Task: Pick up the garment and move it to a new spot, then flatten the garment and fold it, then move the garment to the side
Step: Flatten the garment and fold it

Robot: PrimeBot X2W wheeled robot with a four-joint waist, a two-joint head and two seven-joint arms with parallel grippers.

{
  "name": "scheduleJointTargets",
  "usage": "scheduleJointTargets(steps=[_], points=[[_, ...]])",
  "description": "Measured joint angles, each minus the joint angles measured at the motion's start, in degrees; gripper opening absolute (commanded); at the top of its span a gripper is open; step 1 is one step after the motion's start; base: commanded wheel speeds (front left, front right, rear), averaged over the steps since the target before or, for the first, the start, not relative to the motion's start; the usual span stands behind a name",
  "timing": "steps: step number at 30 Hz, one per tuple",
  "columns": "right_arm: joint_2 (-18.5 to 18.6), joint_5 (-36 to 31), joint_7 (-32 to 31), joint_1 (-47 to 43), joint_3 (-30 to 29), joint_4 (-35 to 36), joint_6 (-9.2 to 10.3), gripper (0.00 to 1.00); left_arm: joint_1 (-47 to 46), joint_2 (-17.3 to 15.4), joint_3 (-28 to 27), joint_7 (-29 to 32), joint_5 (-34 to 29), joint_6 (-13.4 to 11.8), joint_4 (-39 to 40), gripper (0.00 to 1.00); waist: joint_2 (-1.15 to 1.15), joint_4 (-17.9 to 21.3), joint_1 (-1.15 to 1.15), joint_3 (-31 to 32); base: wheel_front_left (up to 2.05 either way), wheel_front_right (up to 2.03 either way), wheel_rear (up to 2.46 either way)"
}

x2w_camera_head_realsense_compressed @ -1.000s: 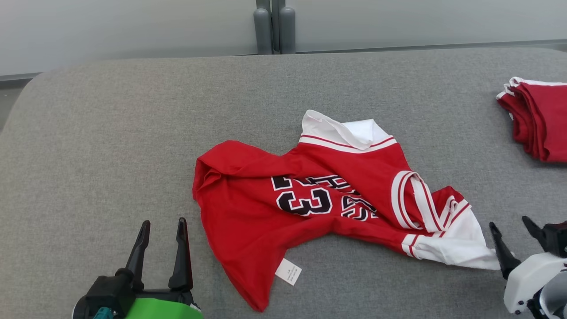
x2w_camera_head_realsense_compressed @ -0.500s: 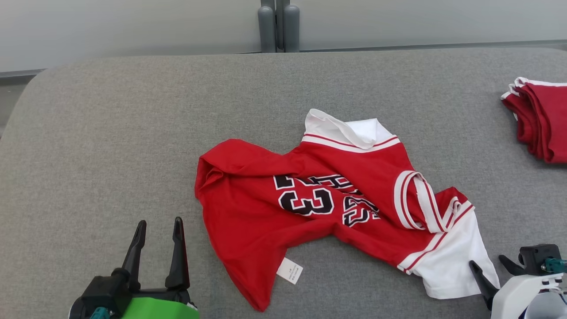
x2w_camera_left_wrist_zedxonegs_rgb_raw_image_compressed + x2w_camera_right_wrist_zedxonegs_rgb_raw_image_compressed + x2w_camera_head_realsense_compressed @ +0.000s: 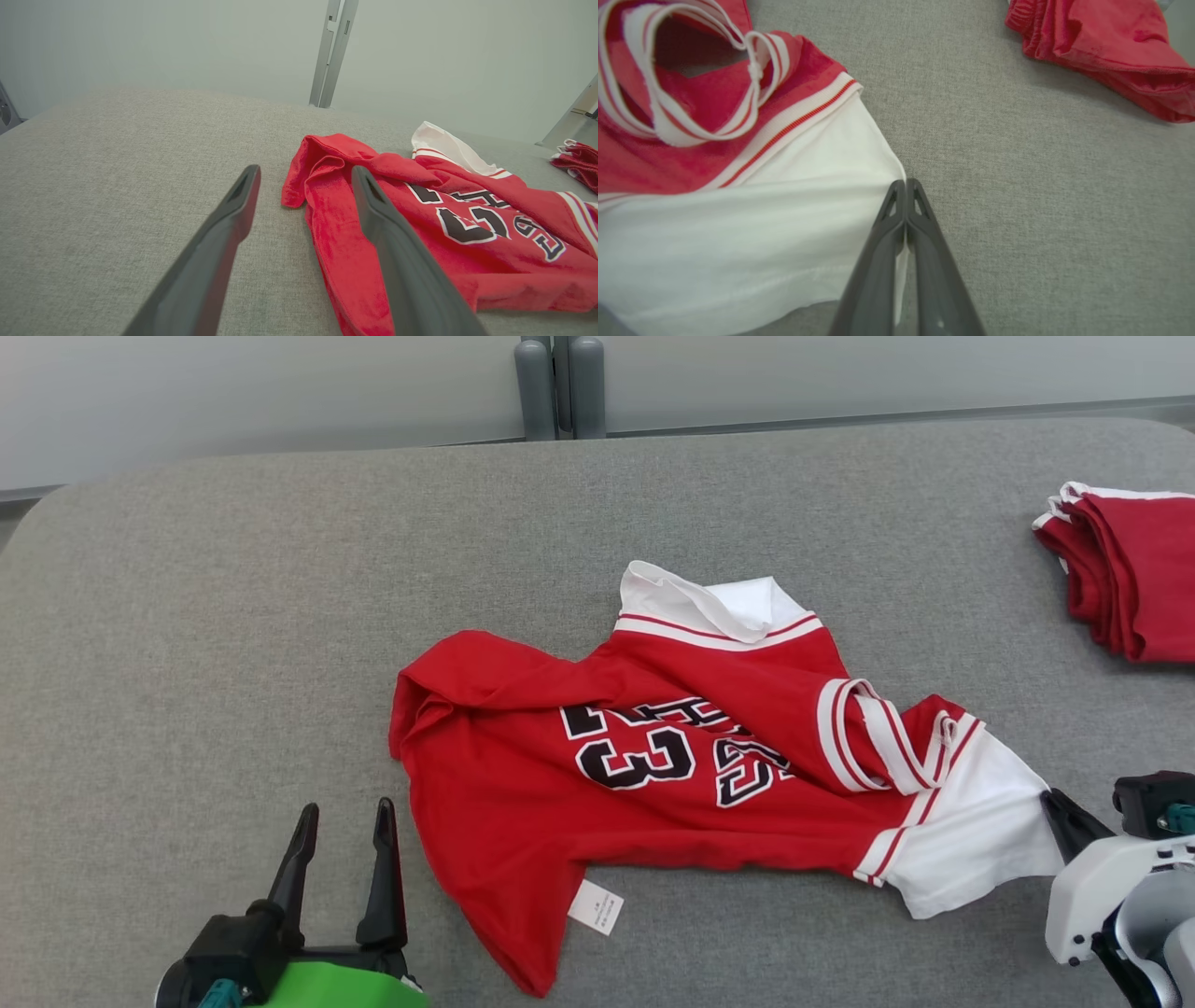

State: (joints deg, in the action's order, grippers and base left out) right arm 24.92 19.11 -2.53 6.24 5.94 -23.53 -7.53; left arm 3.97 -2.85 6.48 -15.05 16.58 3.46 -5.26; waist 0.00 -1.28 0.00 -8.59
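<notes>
Grey woven cloth covers the worktop [image 3: 233, 616], a broad padded slab with rounded corners and a matte, faintly nubby surface.

Garment [image 3: 653, 803]: red short-sleeved jersey in soft knit. It lies crumpled near the middle of the worktop, a little to the right, with its neck end toward the right.
- Hem end [image 3: 420, 700] is bunched into a rolled fold at the left.
- Black numerals [image 3: 639, 756] reading "23", outlined in white, sit beside creased, unreadable lettering.
- Far sleeve [image 3: 728, 607] is plain white and folded up loosely above a red-and-white striped band.
- Near sleeve [image 3: 980, 821] is plain white and drawn out to a point at the right.
- Collar [image 3: 868, 747] is a ribbed white loop with red stripes, twisted.

Stack [image 3: 1134, 574]: folded red cloth with white trim, at the worktop's right edge, well apart from the garment.

Left tool [image 3: 345, 807]: two long dark tapering fingers spread apart with nothing between them, near the garment's hem end.

Right tool [image 3: 906, 182]: fingers pressed together, pinching the edge of the near sleeve.

Label [image 3: 596, 906]: small white rectangle at the hem, with print too small to read.
</notes>
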Motion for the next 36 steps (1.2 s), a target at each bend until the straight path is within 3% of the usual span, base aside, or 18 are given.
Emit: scheduleJointTargets(steps=[1, 2, 3, 4, 5, 8, 12, 18, 21, 25, 36], points=[[-0.55, -0.68, 0.14, 1.01, 0.05, -1.0, 0.0, 0.0, -0.15, -0.01, 0.33, 0.0, 0.0, 0.11, -0.49, 1.0, 0.0, 0.2, 0.0, 0.0, 0.0, 0.0, 0.0], [-1.07, -1.42, 0.21, 1.86, 0.14, -1.96, -0.01, 0.09, -0.3, 0.0, 0.65, 0.0, 0.03, 0.15, -0.89, 1.0, 0.0, 0.36, 0.0, 0.01, 0.0, 0.0, 0.0], [-1.4, -2.23, 0.4, 2.53, 0.2, -2.86, 0.0, 0.38, -0.53, 0.0, 0.99, 0.0, 0.12, 0.33, -1.4, 1.0, 0.0, 0.46, 0.0, 0.06, 0.0, 0.0, 0.0], [-1.57, -2.66, 0.48, 2.84, 0.31, -3.45, 0.0, 0.95, -0.62, 0.0, 1.27, 0.0, 0.21, 0.48, -1.92, 1.0, 0.0, 0.48, 0.0, 0.14, 0.0, 0.0, 0.0], [-1.8, -2.99, 0.73, 3.0, 0.34, -4.11, 0.0, 1.0, -0.62, 0.0, 1.67, 0.01, 0.48, 0.62, -2.69, 1.0, 0.0, 0.47, 0.0, 0.24, 0.0, 0.0, 0.0], [-2.09, -5.08, 4.03, 2.94, -1.88, -4.64, 0.0, 1.0, -0.62, 0.01, 2.26, 0.0, 0.51, 1.0, -3.56, 1.0, 0.0, 0.25, 0.0, 0.47, 0.0, 0.0, 0.0], [-2.35, -10.11, 12.85, 1.8, -9.58, -2.35, 0.0, 1.0, -0.59, 0.01, 0.82, 0.0, -0.36, 1.07, -2.36, 1.0, 0.0, 0.01, 0.0, 1.08, 0.0, 0.0, 0.0], [-8.43, -15.5, 17.4, -2.08, -18.16, 10.82, 0.0, 1.0, 0.2, 0.0, -1.12, 0.0, -3.24, 1.54, 0.09, 1.0, 0.0, -0.25, 0.0, 2.41, 0.0, 0.0, 0.0], [-10.58, -16.97, 17.59, -4.46, -18.23, 18.58, 0.0, 1.0, 0.17, 0.01, -2.22, 0.0, -4.48, 1.69, 0.31, 1.0, 0.0, -0.64, 0.0, 2.94, 0.0, 0.0, 0.0], [-14.78, -17.25, 17.59, -8.4, -17.45, 21.5, 0.0, 1.0, -0.2, 0.02, -3.0, 0.0, -5.23, 2.09, 0.49, 1.0, 0.0, -1.3, 0.0, 3.93, 0.0, 0.0, 0.0], [-19.54, -17.12, 17.58, -10.21, -11.43, 16.0, 0.0, 1.0, 1.05, 0.01, -4.42, 0.0, -5.11, 0.29, -1.02, 1.0, 0.0, -1.57, 0.0, 6.77, 0.0, 0.0, 0.0]])
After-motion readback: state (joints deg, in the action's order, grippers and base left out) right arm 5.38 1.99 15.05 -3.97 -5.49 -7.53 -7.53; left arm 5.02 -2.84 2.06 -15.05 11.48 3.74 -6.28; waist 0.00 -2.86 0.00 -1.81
